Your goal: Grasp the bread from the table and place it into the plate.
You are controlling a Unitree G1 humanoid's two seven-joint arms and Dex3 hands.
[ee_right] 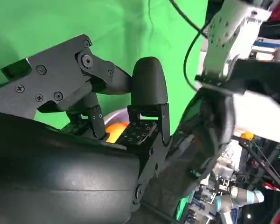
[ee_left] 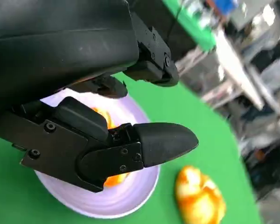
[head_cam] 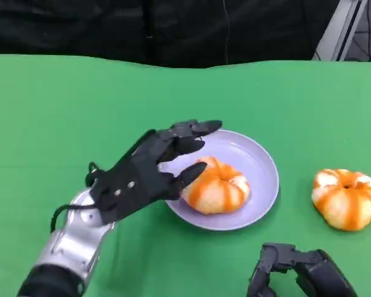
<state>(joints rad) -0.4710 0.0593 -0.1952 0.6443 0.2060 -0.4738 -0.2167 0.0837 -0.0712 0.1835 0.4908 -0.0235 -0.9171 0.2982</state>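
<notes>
An orange-and-white striped bread [head_cam: 216, 185] lies inside the lilac plate [head_cam: 260, 161] at mid-table. My left hand [head_cam: 142, 176] hovers over the plate's left side with its fingers spread above the rim. Its thumb tip sits right beside the bread, and nothing is gripped. In the left wrist view the left hand [ee_left: 98, 140] stands over the plate [ee_left: 107, 203], with the bread [ee_left: 114, 179] partly hidden behind the thumb. A second, similar bread [head_cam: 347, 198] [ee_left: 200, 196] lies on the green table to the plate's right. My right hand [head_cam: 294, 272] rests at the near edge with its fingers loosely bent, apart and empty.
The green tablecloth [head_cam: 62, 111] covers the whole surface, with open room left of the plate and behind it. A black backdrop runs along the far edge. In the right wrist view, lab equipment and cables [ee_right: 242, 70] stand beyond the table.
</notes>
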